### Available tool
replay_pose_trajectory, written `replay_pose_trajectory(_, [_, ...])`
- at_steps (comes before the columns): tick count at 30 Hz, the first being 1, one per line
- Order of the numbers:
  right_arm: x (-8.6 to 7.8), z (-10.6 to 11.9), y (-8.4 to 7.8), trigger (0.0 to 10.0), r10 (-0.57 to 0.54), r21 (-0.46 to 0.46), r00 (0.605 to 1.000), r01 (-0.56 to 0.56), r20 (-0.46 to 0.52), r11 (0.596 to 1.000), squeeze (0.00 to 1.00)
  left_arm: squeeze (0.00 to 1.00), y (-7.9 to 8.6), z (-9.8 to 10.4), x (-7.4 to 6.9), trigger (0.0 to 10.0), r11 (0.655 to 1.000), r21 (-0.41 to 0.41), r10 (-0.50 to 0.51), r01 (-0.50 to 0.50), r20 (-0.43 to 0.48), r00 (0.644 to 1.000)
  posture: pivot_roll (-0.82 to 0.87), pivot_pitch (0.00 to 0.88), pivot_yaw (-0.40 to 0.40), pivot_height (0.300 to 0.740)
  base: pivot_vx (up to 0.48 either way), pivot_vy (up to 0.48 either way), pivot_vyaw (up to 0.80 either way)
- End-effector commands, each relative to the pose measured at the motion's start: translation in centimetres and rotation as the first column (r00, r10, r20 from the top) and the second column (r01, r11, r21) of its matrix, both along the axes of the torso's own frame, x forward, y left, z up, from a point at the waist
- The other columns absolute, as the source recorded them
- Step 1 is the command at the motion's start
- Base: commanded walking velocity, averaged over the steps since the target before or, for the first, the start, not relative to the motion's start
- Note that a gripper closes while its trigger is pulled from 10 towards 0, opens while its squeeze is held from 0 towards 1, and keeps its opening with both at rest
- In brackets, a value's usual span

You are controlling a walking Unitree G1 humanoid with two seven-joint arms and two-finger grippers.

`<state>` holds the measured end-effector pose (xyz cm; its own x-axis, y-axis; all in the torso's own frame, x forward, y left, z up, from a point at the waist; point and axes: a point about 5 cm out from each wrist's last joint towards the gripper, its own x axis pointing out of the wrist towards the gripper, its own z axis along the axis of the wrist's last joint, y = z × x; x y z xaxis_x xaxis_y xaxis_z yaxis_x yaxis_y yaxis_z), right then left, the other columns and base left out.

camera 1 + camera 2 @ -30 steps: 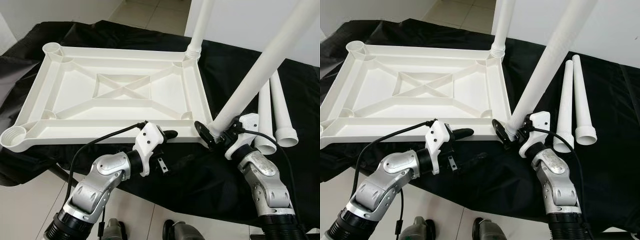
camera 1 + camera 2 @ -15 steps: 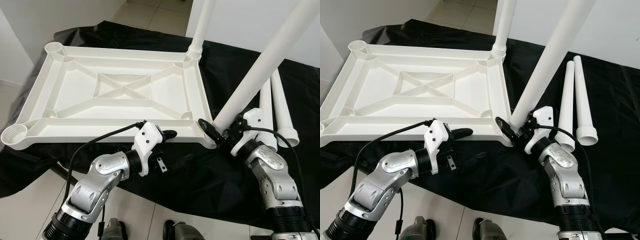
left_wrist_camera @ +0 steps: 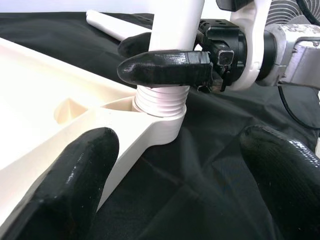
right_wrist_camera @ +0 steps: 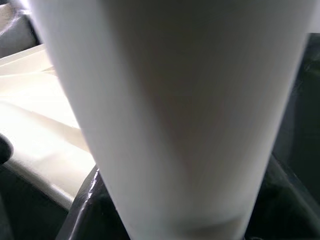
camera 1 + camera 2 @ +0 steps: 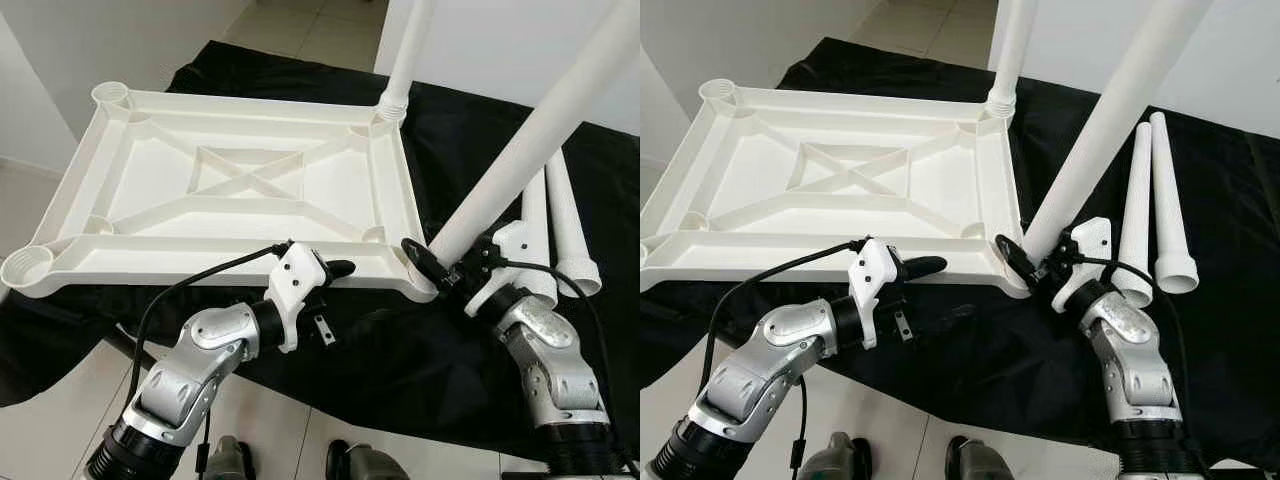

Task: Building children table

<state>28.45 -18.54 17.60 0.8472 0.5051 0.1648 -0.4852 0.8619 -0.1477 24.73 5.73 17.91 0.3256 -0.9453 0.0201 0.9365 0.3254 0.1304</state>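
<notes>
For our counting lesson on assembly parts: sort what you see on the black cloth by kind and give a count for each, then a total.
Upside-down white tabletop: 1
Legs standing in corner sockets: 2, far leg and near leg, held by the right gripper
Loose legs lying on the cloth: 2, and
Empty corner sockets: 2, and
Total parts: 5

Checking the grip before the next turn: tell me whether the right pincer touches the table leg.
Touching. In the left wrist view a finger of the right pincer presses across the table leg just above its threads.
</notes>
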Motion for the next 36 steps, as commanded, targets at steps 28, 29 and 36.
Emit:
replay_pose_trajectory(28, [-2.4,-1.8,2.1,10.0,-0.640,0.167,0.754,0.657,-0.146,0.735,0.77,0.00,0.1,-0.3,-0.4,10.0,1.000,-0.008,0.020,-0.020,-0.022,1.000,0.04,0.182,-0.071,0.740,0.000,0.000,0.00])
replay_pose_trajectory(29, [-2.3,-1.8,2.4,10.0,-0.632,0.174,0.761,0.649,-0.145,0.741,1.00,0.00,0.1,-0.3,-0.4,10.0,1.000,-0.008,0.019,-0.020,-0.021,1.000,0.04,0.179,-0.072,0.740,0.000,0.000,0.00])
replay_pose_trajectory(36, [-1.7,-0.7,2.4,10.0,-0.518,0.226,0.849,0.527,-0.101,0.820,1.00,0.00,0.0,-0.3,-0.5,10.0,1.000,-0.010,0.015,-0.015,-0.023,1.000,0.04,0.168,-0.069,0.740,0.000,0.000,0.00])
